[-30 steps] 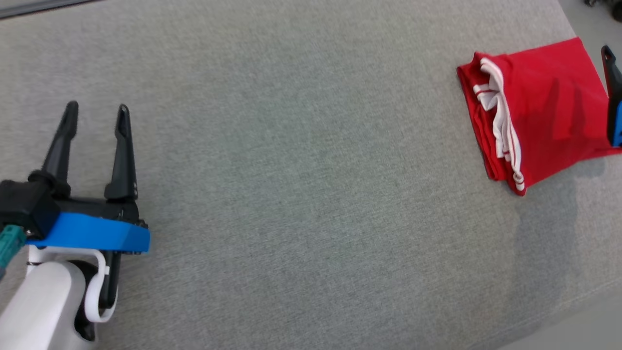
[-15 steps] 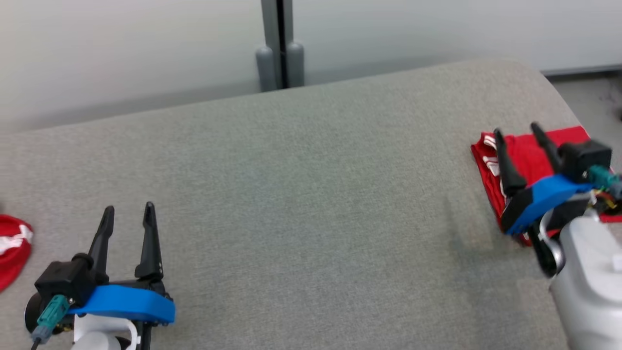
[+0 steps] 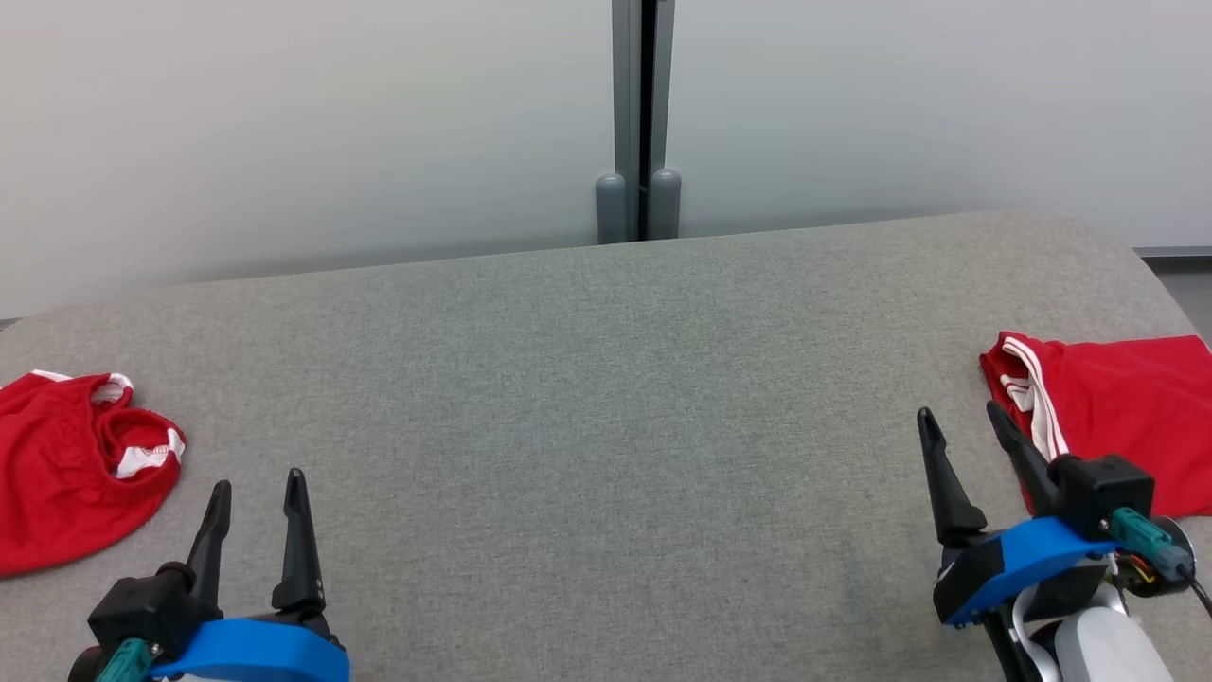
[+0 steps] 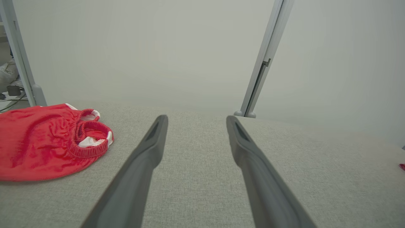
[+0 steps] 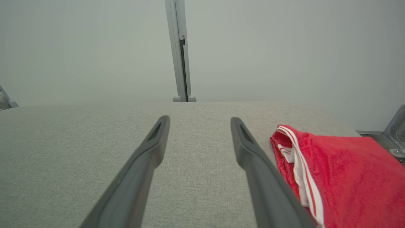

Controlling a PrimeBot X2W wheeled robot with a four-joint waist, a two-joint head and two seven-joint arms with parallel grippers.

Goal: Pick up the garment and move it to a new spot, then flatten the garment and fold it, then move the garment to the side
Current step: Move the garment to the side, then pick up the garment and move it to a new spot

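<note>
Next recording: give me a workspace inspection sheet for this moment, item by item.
Surface: grey fabric-covered table, flat, no wrinkles seen.
Job's things: folded red garment with white stripes at the table's right edge; crumpled red garment at the left edge.
Clutter: nothing seen.
Grippers: left gripper open and holding nothing, right of the crumpled garment; right gripper open and holding nothing, beside the folded garment.
Cables: teal connector with a dark lead on the right wrist; loose cords off the table at the far left of the left wrist view.
Surroundings: pale wall with a grey post behind the table.
</note>
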